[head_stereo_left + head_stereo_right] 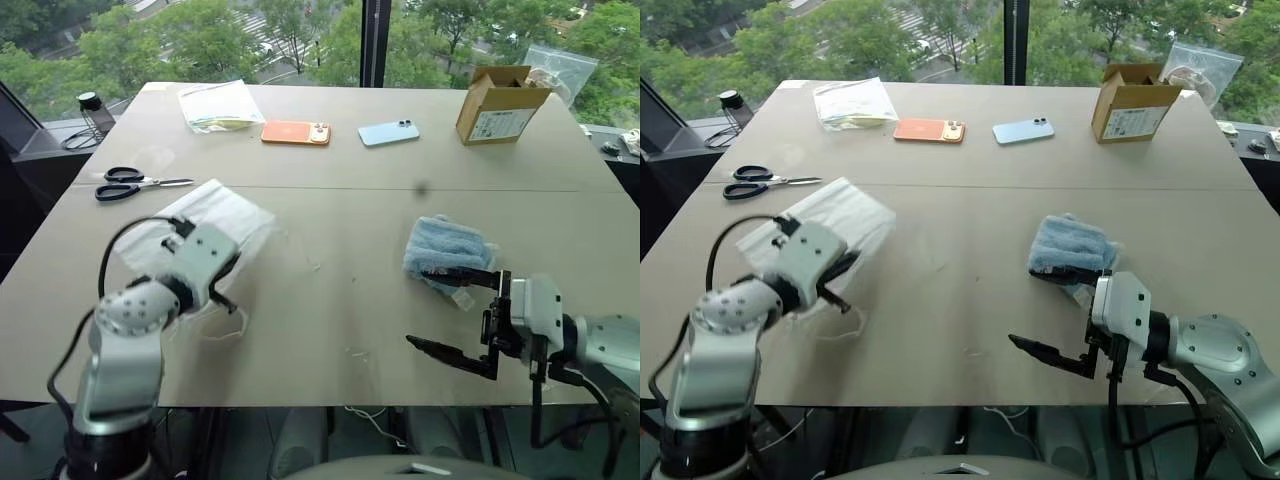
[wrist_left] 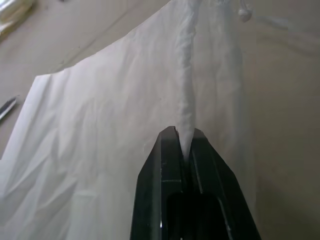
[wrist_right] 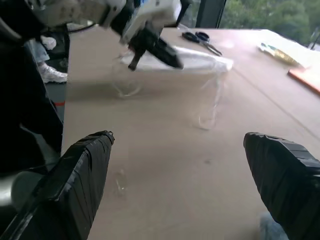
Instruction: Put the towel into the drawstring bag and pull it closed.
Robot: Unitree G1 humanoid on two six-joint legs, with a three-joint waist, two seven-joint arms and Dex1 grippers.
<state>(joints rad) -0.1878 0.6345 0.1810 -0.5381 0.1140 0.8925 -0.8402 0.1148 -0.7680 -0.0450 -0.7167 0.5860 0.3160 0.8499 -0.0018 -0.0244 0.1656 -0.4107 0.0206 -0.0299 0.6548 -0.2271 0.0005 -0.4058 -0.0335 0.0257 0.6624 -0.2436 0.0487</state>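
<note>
Bag [image 1: 215,215] lengthwise toward table's far-left corner

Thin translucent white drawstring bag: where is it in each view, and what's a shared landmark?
Left eye: thin translucent white drawstring bag at left-centre, beyond the left gripper.
Right eye: left-centre.
Left wrist: fold pinched between the shut fingers.
Right wrist: upper middle.
Landmark: black-handled scissors, beyond the bag.

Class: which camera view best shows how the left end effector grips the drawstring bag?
The left wrist view: the left end effector pinches a fold of the drawstring bag. Eye views show the bag partly covered; the right wrist view shows it sideways.
</note>
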